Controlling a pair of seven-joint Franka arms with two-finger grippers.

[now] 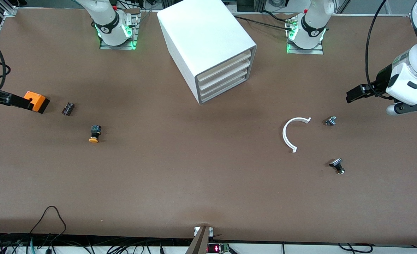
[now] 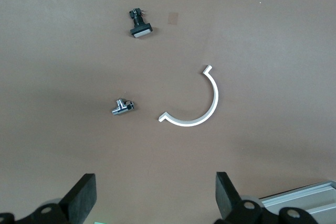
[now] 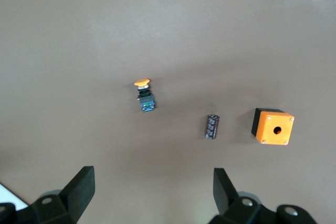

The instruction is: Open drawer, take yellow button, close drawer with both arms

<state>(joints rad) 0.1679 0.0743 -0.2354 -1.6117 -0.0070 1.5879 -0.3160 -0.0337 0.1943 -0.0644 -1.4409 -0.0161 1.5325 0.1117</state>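
The white cabinet [image 1: 208,31] stands between the arm bases. Its top drawer [image 1: 226,64] is shut, flush with the three below it. The button [image 1: 94,134], with an orange cap and a black body, lies on its side on the bare table toward the right arm's end. It also shows in the right wrist view [image 3: 144,95]. My right gripper [image 1: 19,101] hangs open and empty in the air at that end, over the table beside the orange box; its jaws stand wide apart [image 3: 154,187]. My left gripper [image 1: 353,94] hangs open and empty over the left arm's end [image 2: 156,192].
An orange box with a hole [image 1: 36,101] and a small black block [image 1: 67,108] lie near the button. A white arc piece [image 1: 289,134], a small metal fitting [image 1: 331,121] and a black-and-grey part [image 1: 337,165] lie toward the left arm's end.
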